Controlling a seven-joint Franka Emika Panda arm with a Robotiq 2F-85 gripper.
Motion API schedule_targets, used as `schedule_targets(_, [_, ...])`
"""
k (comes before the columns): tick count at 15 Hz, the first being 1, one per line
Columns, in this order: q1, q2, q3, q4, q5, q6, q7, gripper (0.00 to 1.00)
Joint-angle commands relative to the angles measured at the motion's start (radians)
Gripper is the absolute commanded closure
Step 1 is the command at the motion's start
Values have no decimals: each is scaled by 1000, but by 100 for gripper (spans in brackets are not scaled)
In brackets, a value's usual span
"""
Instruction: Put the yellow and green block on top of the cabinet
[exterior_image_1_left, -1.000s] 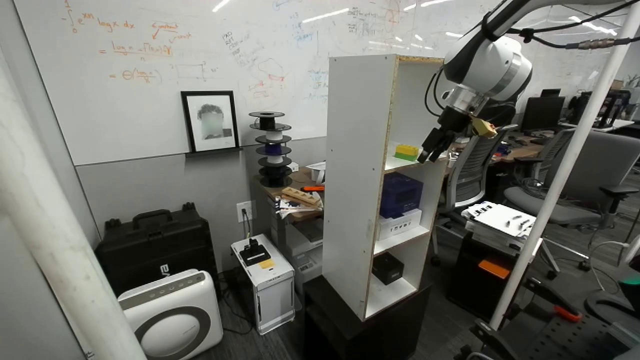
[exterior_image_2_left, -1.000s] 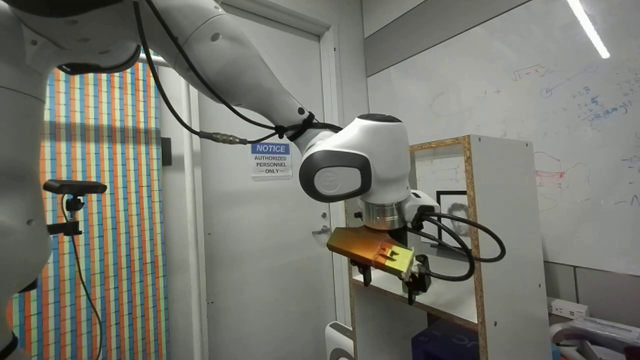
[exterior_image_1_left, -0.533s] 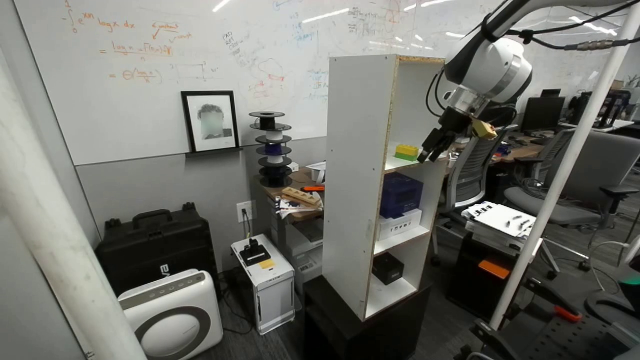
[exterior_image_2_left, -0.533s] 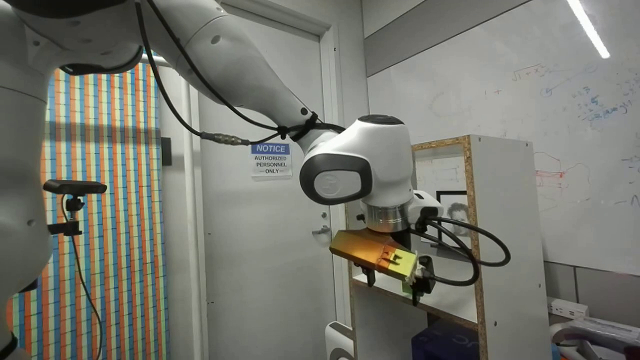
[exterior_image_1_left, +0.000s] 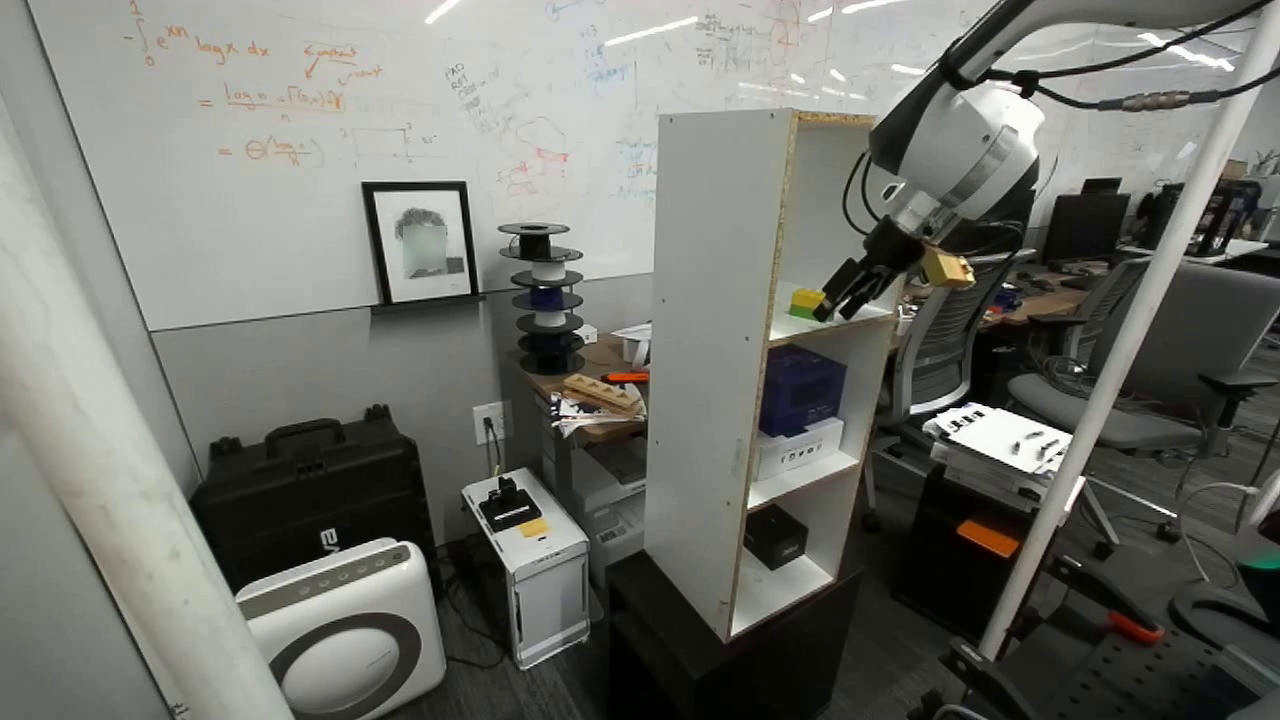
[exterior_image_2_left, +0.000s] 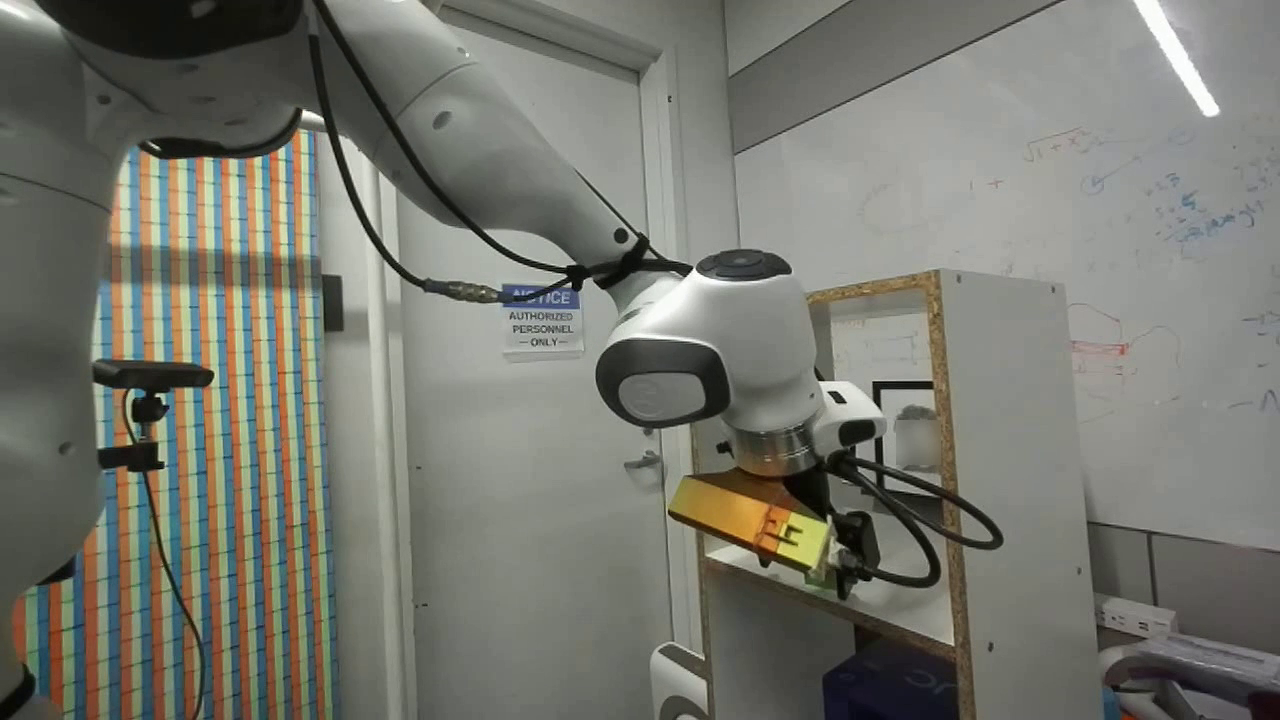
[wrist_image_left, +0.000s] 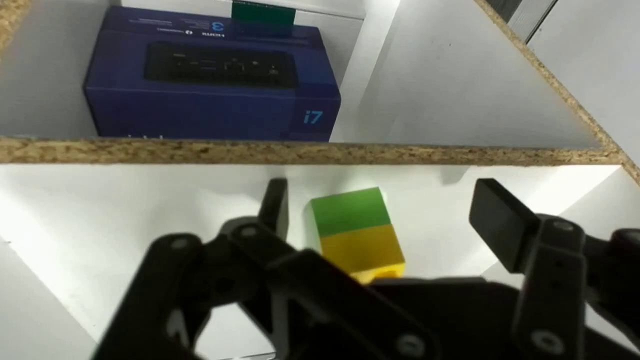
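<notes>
The yellow and green block (exterior_image_1_left: 802, 303) sits on the floor of the top compartment of the white cabinet (exterior_image_1_left: 718, 360), near its front. The cabinet also shows in an exterior view (exterior_image_2_left: 1020, 460), where a sliver of the block (exterior_image_2_left: 822, 578) shows behind the gripper. My gripper (exterior_image_1_left: 836, 308) is open and empty at the front of that compartment, partly covering the block. In the wrist view, the block (wrist_image_left: 356, 225) shows between the open fingers (wrist_image_left: 385, 207), closer to the left finger, with a gap on both sides. Its lower part there is hidden by the gripper.
The shelf's front edge (wrist_image_left: 310, 152) runs across the wrist view. A dark blue box (wrist_image_left: 215, 100) stands in the compartment below the block. A black box (exterior_image_1_left: 776, 536) is in the bottom compartment. The cabinet's top panel (exterior_image_2_left: 880, 288) and side walls frame the opening.
My gripper has moved toward the cabinet and the block, slightly left in an exterior view, and tilted a little. It stays open. The block has not moved.
</notes>
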Motion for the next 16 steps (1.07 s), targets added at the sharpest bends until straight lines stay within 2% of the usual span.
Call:
schedule_targets(1, [-2,45,30,46,130,55,-86,42])
schedule_targets(4, [-2,50,34,54,170,65,-116,65])
schedule_targets(7, [-1,34,27,42,152,53,-115,86])
schedule_targets(11, [4,-33,6,-33,46,-10,-60,85])
schedule_targets(16, [2,-192,-8,-190,-131,-60,6,85])
